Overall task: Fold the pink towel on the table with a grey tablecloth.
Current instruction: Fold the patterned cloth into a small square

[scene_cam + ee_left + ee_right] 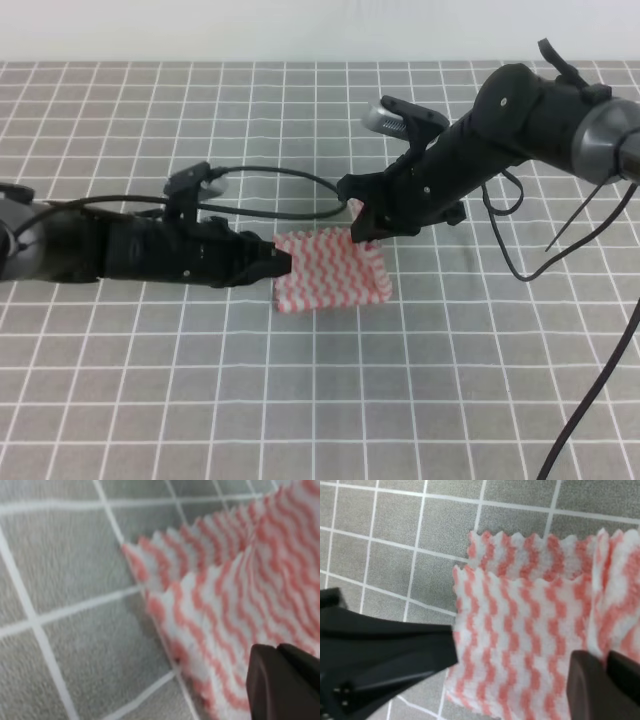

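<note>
The thin pink-and-white zigzag-striped towel (331,270) lies partly doubled on the grey grid-lined table (320,400) — between both grippers. The left gripper (281,264) touches its left edge; the right gripper (362,226) sits at its far corner. Whether either is clamped, I cannot tell.

Laboratory test bench: table with a grey tablecloth (120,400) gridded in white lines, plain pale wall (250,30) directly behind it.

The folded pink towel (330,272) lies on the grey gridded surface (420,400); left gripper (281,264) and right gripper (362,222) meet its edges.
</note>
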Tool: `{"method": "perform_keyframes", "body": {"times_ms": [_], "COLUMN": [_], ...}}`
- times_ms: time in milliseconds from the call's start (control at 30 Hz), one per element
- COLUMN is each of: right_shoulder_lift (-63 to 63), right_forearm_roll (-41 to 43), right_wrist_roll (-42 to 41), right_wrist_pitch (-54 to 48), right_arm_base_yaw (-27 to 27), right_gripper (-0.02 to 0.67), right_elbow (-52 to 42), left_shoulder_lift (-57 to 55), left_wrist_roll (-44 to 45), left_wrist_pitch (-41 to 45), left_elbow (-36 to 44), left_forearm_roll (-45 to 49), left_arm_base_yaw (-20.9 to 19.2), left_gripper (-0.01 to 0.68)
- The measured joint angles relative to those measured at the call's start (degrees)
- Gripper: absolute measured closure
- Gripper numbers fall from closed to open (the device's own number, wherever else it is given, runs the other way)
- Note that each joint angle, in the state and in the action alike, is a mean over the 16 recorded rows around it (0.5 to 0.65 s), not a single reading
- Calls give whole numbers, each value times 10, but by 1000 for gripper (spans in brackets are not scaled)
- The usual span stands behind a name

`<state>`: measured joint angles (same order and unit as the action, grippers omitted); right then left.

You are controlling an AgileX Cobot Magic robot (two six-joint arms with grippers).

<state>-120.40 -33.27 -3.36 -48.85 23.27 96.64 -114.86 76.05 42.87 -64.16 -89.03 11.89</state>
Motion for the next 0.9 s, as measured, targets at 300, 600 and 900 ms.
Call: {"method": "perform_keyframes", "body": {"times_ms": [300,600,900], "right_shoulder_lift": [0,-3,-6], "right_forearm_roll": [-7,-11,-13], "right_wrist_roll": [0,0,0], "right_wrist_pitch": [3,7,18], "right_arm_base_yaw": [4,24,49], "right_gripper": [660,661,661], "right_elbow": [1,10,21], "left_shoulder_lift": [-23,-28,-28], "left_wrist_roll": [8,19,22], "left_wrist_pitch": [-6,-18,-21], "left_elbow": [0,0,0], "left_forearm_roll": [-7,-13,-15], "left_arm_base_yaw": [1,1,1], "left_gripper": [676,677,677]}}
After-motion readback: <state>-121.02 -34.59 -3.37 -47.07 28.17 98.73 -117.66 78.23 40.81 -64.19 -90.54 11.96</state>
